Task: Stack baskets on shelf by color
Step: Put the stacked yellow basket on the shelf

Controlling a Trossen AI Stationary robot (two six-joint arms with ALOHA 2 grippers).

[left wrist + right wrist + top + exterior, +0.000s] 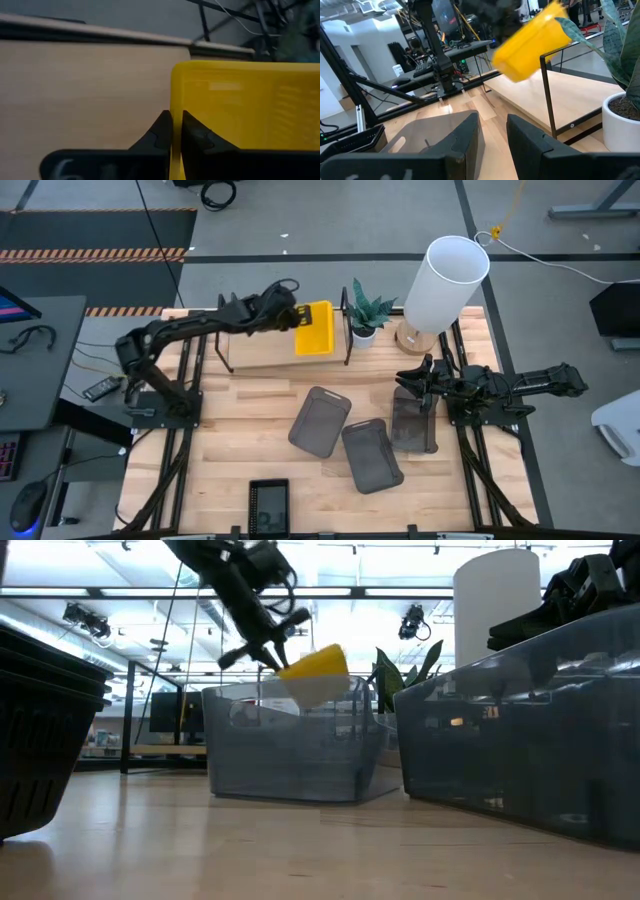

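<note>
Yellow plastic, upper middle of the high view: a yellow basket point(314, 328) pinched by its rim in the left claw point(290, 317), fingers clamped tight on the edge, held tilted over the right end of the shelf point(262, 348). Looks like the putting-down step. Next: lower it flat onto the plank, then let go. Further right, three grey baskets point(321, 421) lying on the counter point(240, 430). Far right, right claw point(415, 379) spread apart, holding nothing, just above the rightmost grey one.
</note>
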